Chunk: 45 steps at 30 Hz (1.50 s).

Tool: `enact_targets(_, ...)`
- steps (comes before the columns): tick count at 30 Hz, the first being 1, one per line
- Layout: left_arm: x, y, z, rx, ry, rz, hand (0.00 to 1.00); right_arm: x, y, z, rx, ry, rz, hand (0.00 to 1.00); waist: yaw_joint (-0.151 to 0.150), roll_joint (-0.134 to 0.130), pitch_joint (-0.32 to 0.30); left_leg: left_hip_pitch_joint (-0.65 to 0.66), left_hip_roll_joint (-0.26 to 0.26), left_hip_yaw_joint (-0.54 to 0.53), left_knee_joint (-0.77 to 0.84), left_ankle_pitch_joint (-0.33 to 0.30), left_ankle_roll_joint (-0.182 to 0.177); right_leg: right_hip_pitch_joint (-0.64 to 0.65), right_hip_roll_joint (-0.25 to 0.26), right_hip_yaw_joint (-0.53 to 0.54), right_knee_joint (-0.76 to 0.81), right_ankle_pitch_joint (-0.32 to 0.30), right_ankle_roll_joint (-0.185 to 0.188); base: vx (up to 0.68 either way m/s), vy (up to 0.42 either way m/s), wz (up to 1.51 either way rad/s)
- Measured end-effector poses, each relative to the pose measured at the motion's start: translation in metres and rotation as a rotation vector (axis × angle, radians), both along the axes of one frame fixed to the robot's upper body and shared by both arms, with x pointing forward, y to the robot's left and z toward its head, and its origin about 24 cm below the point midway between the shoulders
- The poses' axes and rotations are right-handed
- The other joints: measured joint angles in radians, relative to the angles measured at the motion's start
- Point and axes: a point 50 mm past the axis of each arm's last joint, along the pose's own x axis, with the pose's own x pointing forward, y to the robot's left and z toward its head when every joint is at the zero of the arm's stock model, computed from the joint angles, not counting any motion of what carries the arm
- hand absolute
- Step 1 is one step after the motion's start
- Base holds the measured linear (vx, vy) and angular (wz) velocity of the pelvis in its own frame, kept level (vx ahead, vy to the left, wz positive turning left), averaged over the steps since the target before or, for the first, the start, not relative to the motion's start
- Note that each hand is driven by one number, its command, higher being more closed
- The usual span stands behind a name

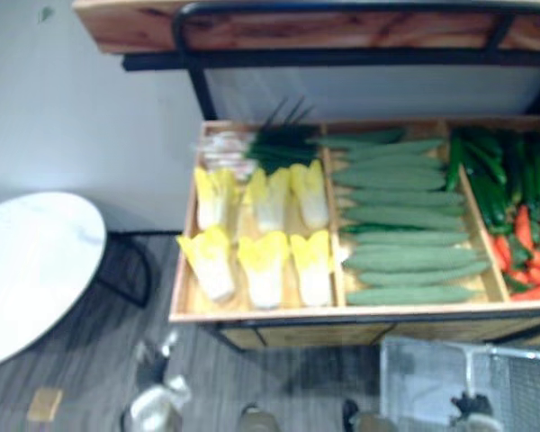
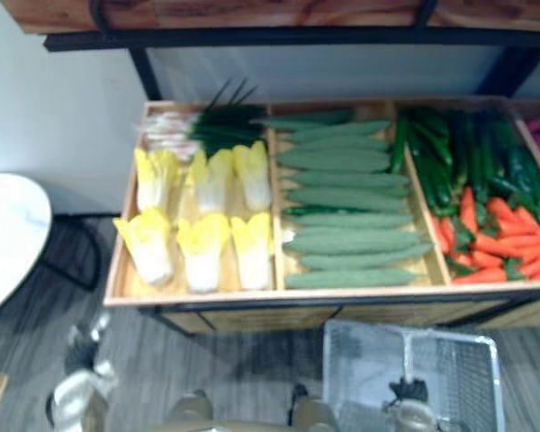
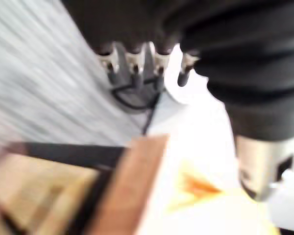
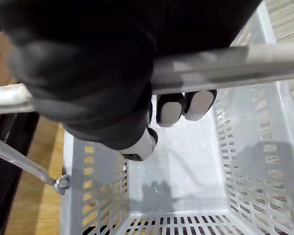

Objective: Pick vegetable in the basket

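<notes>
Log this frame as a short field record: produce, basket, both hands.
stand: wooden, compartments side by side
left compartment: cabbages, green onions behind
middle compartment: cucumbers
right compartment: dark green vegetables, carrots
basket: empty, in front of the stand
right hand: curled round the basket handle
left hand: low, before the stand's left corner
progress: nothing picked yet

Wooden crate (image 2: 198, 297) holds cabbages (image 2: 202, 252), cucumbers (image 2: 342, 207), carrots (image 2: 495, 243) — grey basket (image 2: 369, 360) near its front edge.

wooden stand (image 2: 198, 297) | cabbages (image 2: 202, 252) left | cucumbers (image 2: 351, 238) middle | carrots (image 2: 499, 247) right
</notes>
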Motion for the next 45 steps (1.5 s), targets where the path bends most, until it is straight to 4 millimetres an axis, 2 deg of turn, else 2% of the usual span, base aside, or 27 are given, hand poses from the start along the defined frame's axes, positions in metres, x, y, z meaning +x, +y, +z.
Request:
enact_targets(1,0.009,-0.002,0.015,0.026,-0.07,-0.007,0.0,-0.003,0.001,-0.001,0.0,0.003,-0.002,1.0,-0.003,0.001,-0.001,0.006,0.008,0.053,-0.005,0.007,0.002,0.014,-0.002,-0.014,-0.01,0.001,-0.003,0.1,-0.182,0.74)
enact_targets(2,0.027,-0.007,0.045,0.069,-0.207,-0.026,0.0,-0.01,0.0,-0.002,-0.006,0.016,-0.01,1.0,-0.016,0.006,-0.004,0.02,0.02,0.131,-0.032,0.027,-0.007,0.047,-0.005,-0.049,-0.034,0.006,-0.009,0.1,-0.111,0.75)
enact_targets(3,0.04,-0.011,0.074,0.125,-0.334,-0.033,0.0,-0.015,0.001,-0.004,-0.007,0.027,-0.021,1.0,-0.029,0.013,-0.01,0.045,0.018,0.161,-0.08,0.046,-0.02,0.072,-0.01,-0.073,-0.053,0.008,-0.009,0.09,-0.077,0.69)
enact_targets(6,0.052,-0.015,0.118,0.246,-0.511,-0.01,0.0,-0.021,0.002,-0.005,0.004,0.03,-0.058,1.0,-0.042,0.017,-0.017,0.076,0.007,0.168,-0.15,0.063,-0.04,0.091,-0.013,-0.079,-0.095,0.027,-0.001,0.05,0.027,0.14)
enact_targets(7,0.058,-0.016,0.129,0.298,-0.541,-0.008,0.0,-0.026,0.001,-0.007,0.009,0.041,-0.081,1.0,-0.049,0.017,-0.018,0.086,-0.005,0.17,-0.165,0.069,-0.036,0.111,-0.023,-0.079,-0.129,0.045,0.003,0.05,0.114,0.02)
enact_targets(10,0.071,-0.026,0.145,0.386,-0.568,-0.066,0.0,-0.038,-0.001,-0.009,0.016,0.067,-0.111,1.0,-0.057,0.016,-0.018,0.11,-0.035,0.179,-0.176,0.071,-0.033,0.155,-0.046,-0.069,-0.201,0.085,0.021,0.02,0.118,-0.09)
enact_targets(12,0.08,-0.046,0.149,0.485,-0.549,-0.187,0.0,-0.045,0.002,-0.013,0.031,0.095,-0.117,1.0,-0.063,0.015,-0.019,0.111,-0.056,0.187,-0.178,0.075,-0.027,0.165,-0.068,-0.063,-0.231,0.104,0.035,-0.04,0.114,-0.06)
enact_targets(16,0.088,-0.077,0.135,0.578,-0.454,-0.373,0.0,-0.045,0.008,-0.015,0.048,0.106,-0.113,1.0,-0.086,0.015,-0.02,0.113,-0.068,0.207,-0.194,0.085,-0.012,0.164,-0.076,-0.052,-0.263,0.133,0.038,-0.07,0.042,-0.12)
enact_targets(18,0.092,-0.093,0.115,0.618,-0.341,-0.472,0.0,-0.046,0.009,-0.016,0.052,0.115,-0.113,1.0,-0.102,0.016,-0.02,0.128,-0.069,0.228,-0.212,0.095,-0.004,0.165,-0.076,-0.038,-0.279,0.151,0.038,-0.09,0.005,-0.23)
enact_targets(21,0.092,-0.109,0.096,0.646,-0.222,-0.542,0.0,-0.051,0.01,-0.017,0.055,0.132,-0.117,1.0,-0.112,0.016,-0.02,0.133,-0.071,0.234,-0.232,0.108,-0.003,0.162,-0.076,-0.03,-0.298,0.166,0.038,-0.1,-0.009,-0.13)
enact_targets(23,0.09,-0.112,0.087,0.655,-0.175,-0.557,0.0,-0.055,0.012,-0.018,0.06,0.143,-0.12,1.0,-0.111,0.016,-0.02,0.132,-0.071,0.236,-0.248,0.122,-0.003,0.16,-0.074,-0.031,-0.311,0.176,0.035,-0.08,-0.019,-0.02)
enact_targets(31,0.062,-0.1,0.052,0.617,0.004,-0.528,0.0,-0.061,0.014,-0.02,0.068,0.175,-0.123,1.0,-0.11,0.014,-0.02,0.133,-0.07,0.259,-0.271,0.131,-0.005,0.153,-0.073,-0.019,-0.34,0.193,0.043,-0.02,-0.004,-0.05)
enact_targets(34,0.057,-0.094,0.046,0.595,0.044,-0.494,0.0,-0.06,0.018,-0.02,0.074,0.168,-0.125,1.0,-0.109,0.012,-0.019,0.129,-0.068,0.265,-0.278,0.131,-0.007,0.142,-0.07,-0.013,-0.343,0.197,0.041,0.05,0.005,-0.09)
enact_targets(38,0.06,-0.093,0.049,0.575,0.029,-0.445,0.0,-0.048,0.021,-0.018,0.072,0.128,-0.119,1.0,-0.106,0.002,-0.01,0.094,-0.066,0.303,-0.274,0.134,-0.009,0.078,-0.066,0.02,-0.31,0.197,0.041,0.02,0.006,-0.22)
enact_targets(40,0.064,-0.097,0.052,0.567,0.016,-0.441,0.0,-0.04,0.024,-0.016,0.074,0.099,-0.113,1.0,-0.107,-0.008,0.008,0.076,-0.066,0.318,-0.267,0.133,-0.009,0.048,-0.066,0.035,-0.295,0.197,0.041,-0.02,0.007,-0.21)
enact_targets(42,0.076,-0.102,0.061,0.575,-0.022,-0.434,0.0,-0.026,0.03,-0.014,0.077,0.053,-0.11,1.0,-0.107,-0.024,0.036,0.035,-0.066,0.341,-0.254,0.133,-0.009,-0.013,-0.064,0.054,-0.267,0.197,0.042,-0.06,-0.002,-0.21)
enact_targets(45,0.09,-0.107,0.062,0.571,-0.015,-0.438,0.0,-0.016,0.031,-0.011,0.067,0.019,-0.106,1.0,-0.109,-0.027,0.065,0.02,-0.066,0.365,-0.247,0.132,-0.008,-0.045,-0.062,0.079,-0.254,0.198,0.044,-0.04,-0.002,-0.25)
